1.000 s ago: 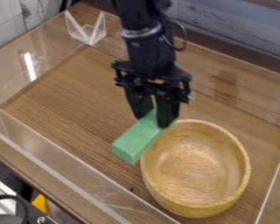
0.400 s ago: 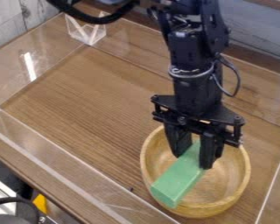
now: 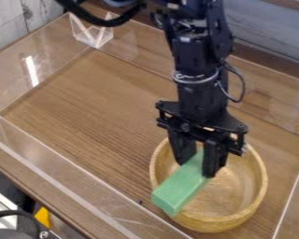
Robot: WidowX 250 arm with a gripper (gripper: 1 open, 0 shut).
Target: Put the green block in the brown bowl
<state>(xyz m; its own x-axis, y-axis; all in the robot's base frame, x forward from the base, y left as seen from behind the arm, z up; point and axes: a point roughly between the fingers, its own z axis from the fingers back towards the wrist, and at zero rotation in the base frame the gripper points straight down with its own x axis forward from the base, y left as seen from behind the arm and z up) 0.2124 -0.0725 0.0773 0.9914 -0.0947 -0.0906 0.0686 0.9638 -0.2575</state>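
- Wooden table (image 3: pixel 78 103) with clear walls round it, seen from one camera only.
- Black gripper (image 3: pixel 200 166) pointing nearly straight down over bowl (image 3: pixel 246 201), fingers clamped on top end of block (image 3: pixel 181 189).
- Block tilted: top end between fingers, low end hanging over near-left part of bowl, by the rim. Hard to tell whether low end touches rim or sits just inside.
- Clear stand (image 3: pixel 90 33) far back on table, well apart from all this.
- Good way to do this step, as a guess: slide a bit more toward middle of bowl first, so low end clears rim.
- Then go down slowly until block is close to bowl floor.
- Then open fingers gently and lift straight up.
- Danger, as a guess: letting go now could leave block leaning on rim, or tipping out onto table.
- Count: one block, one bowl, one gripper, one clear stand.
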